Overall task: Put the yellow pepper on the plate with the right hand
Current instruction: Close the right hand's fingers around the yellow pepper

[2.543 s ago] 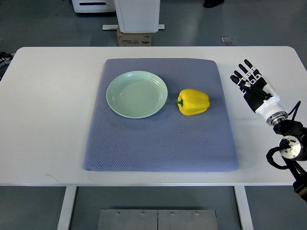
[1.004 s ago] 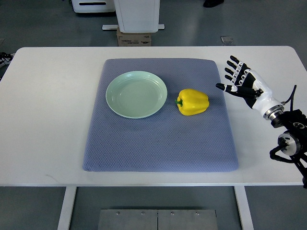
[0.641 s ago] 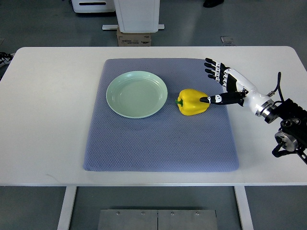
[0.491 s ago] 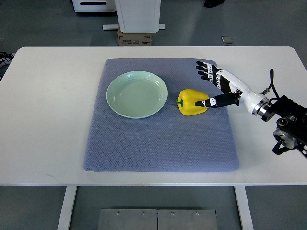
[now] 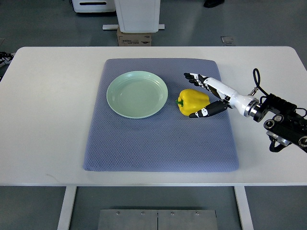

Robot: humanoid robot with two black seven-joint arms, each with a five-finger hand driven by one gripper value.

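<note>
The yellow pepper (image 5: 192,101) lies on the blue-grey mat (image 5: 160,139), just right of the pale green plate (image 5: 137,94), its green stem toward the plate. My right hand (image 5: 195,95) reaches in from the right edge and brackets the pepper: fingers (image 5: 194,77) spread along its far side, thumb (image 5: 200,113) at its near right side. The fingers are still spread and do not clasp the pepper. The plate holds nothing.
The mat covers the middle of a white table (image 5: 48,120). My right forearm and wrist joint (image 5: 283,120) lie over the table's right side. A white machine base and a cardboard box (image 5: 134,37) stand on the floor beyond the far edge.
My right hand has moved left from the table's right side to the pepper, lowering and spreading so fingers and thumb now flank it. Pepper and plate have not moved.
</note>
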